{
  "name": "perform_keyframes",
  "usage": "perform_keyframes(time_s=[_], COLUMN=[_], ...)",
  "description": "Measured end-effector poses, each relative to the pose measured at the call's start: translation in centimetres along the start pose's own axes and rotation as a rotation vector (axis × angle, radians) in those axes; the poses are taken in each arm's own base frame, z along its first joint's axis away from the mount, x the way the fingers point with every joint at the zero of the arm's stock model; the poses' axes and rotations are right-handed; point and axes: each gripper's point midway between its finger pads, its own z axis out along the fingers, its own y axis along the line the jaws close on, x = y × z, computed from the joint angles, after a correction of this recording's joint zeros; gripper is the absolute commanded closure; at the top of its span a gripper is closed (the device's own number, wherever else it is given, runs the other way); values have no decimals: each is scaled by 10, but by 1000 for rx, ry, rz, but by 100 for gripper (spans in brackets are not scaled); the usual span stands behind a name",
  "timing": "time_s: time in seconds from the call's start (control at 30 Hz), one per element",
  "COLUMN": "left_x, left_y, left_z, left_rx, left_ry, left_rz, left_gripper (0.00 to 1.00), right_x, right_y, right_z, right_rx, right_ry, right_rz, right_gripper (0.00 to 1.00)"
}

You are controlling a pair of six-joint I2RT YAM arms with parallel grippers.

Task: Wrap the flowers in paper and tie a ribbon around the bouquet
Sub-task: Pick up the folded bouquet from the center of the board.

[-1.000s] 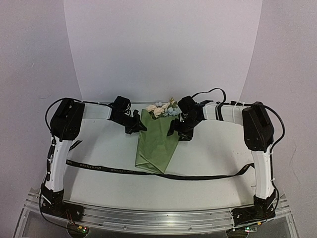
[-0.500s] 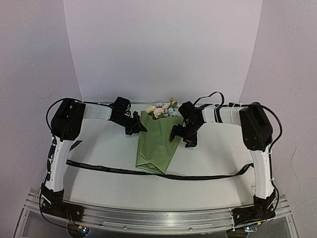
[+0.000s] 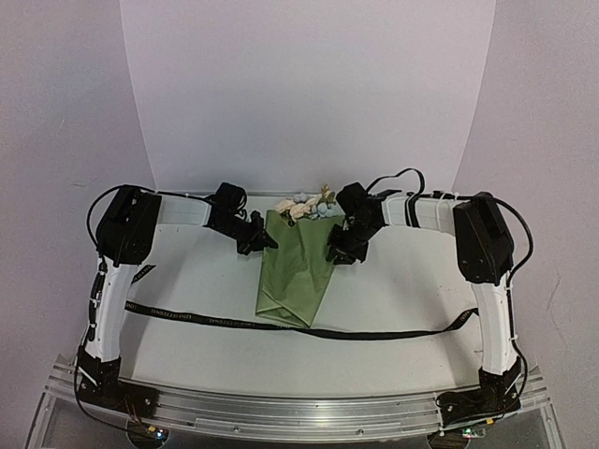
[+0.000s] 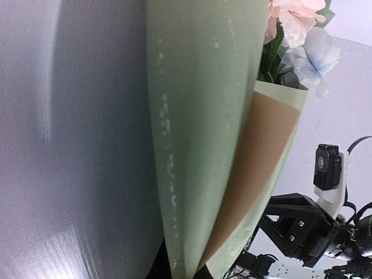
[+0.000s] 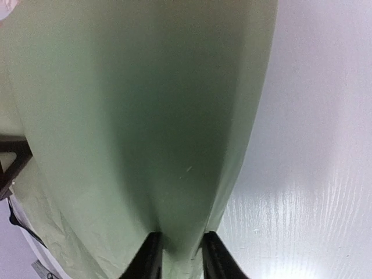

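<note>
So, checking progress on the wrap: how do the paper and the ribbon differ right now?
The paper is olive, wide, folded around the flowers; the ribbon is black, narrow, stretched flat. The left gripper and right gripper pinch the paper; neither touches the ribbon. They meet at the paper's near end.

Looks like a robotics lab test cell: plain white desk (image 3: 402,281), curved white backdrop (image 3: 309,94) rising behind the desk, aluminium rail (image 3: 299,408) along the desk's near edge carrying a cabled left arm (image 3: 114,290) and right arm (image 3: 494,309), small circuit boards (image 3: 150,432) with lit LEDs at the desk's near corners
</note>
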Motion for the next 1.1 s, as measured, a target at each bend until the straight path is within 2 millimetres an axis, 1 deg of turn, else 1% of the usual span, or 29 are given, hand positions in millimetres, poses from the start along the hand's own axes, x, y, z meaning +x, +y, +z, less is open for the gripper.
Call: perform_keyframes(time_s=[0.03, 0.1, 0.27, 0.37, 0.43, 0.57, 0.73, 0.9, 1.0, 1.1], left_x=[0, 0, 1, 2, 4, 14, 25, 33, 38, 46], left_y=[0, 0, -1, 0, 3, 15, 23, 22, 20, 22], left_z=[0, -1, -1, -1, 0, 0, -3, -10, -14, -14], left_rx=[2, 4, 9, 11, 7, -13, -28, -27, -23, -25], left_ry=[1, 3, 9, 16, 19, 35, 47, 46, 45, 53], left_rz=[-6, -13, -25, -32, -39, -66, -83, -82, -76, -74], left_gripper=[100, 100, 100, 100, 100, 100, 100, 100, 100, 100], right_x=[0, -2, -2, 1, 3, 6, 8, 15, 24, 34], right_y=[1, 4, 6, 4, 3, 2, 9, 12, 9, 4], right_z=[-1, -3, -7, -7, -8, -11, -20, -24, -24, -24], right_rx=[-2, -7, -9, 0, 7, 10, -7, -11, 0, 15], right_ry=[0, -1, 5, 16, 25, 37, 40, 45, 56, 70], right_rz=[-2, 0, -2, 1, 4, 10, 10, 5, 3, 0], right_gripper=[97, 100, 100, 100, 100, 100, 100, 100, 100, 100])
